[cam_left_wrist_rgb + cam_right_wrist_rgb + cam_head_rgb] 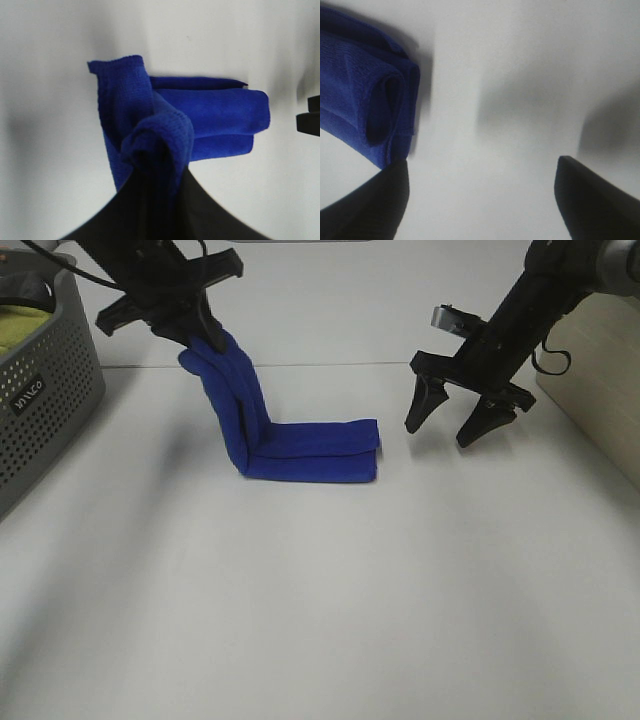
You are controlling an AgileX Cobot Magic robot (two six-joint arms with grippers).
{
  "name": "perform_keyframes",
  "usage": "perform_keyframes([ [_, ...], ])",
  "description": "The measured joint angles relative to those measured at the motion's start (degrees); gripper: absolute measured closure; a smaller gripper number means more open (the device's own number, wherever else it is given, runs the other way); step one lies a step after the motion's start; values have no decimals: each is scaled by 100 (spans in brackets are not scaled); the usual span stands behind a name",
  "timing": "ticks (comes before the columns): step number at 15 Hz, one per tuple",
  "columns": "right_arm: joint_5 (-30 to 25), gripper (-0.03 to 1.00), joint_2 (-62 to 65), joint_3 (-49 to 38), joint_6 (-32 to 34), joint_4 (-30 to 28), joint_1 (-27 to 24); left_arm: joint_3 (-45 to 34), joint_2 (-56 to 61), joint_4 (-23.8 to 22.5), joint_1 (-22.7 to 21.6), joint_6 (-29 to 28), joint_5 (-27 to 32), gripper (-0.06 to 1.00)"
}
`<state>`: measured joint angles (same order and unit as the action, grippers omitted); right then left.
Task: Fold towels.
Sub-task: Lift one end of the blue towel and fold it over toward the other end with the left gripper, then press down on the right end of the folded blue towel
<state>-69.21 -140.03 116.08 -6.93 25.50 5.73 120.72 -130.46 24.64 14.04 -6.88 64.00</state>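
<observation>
The royal-blue towel (300, 445) is folded into a long strip on the white table. Its right half lies flat; its left end is lifted up. My left gripper (185, 325) is shut on that lifted end, above and behind the flat part. In the left wrist view the towel (165, 115) hangs from the pinched end (155, 150) down to the table. My right gripper (452, 428) is open and empty, hovering just right of the towel's right end. The right wrist view shows that end (375, 115) beside the left fingertip (375, 205).
A grey perforated basket (40, 400) with a yellow-green cloth (20, 325) stands at the far left. A beige panel (600, 390) rises along the right edge. The white table (320, 620) stretches toward the front.
</observation>
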Motion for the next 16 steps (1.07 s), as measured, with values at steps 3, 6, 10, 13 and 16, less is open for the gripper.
perform_keyframes([
  [3,0,19,0,0,0,0,0,0,-269,223,659,-172,-630,86],
  [6,0,19,0,0,0,6,0,0,-533,223,957,-647,-1106,82],
  [10,0,19,0,0,0,29,0,0,-745,424,1054,-859,-1450,49],
  [13,0,19,0,0,0,264,0,0,-745,842,1066,-665,-1713,36],
  [16,0,19,109,0,-6,453,0,0,-716,848,1043,-487,-1902,33],
])
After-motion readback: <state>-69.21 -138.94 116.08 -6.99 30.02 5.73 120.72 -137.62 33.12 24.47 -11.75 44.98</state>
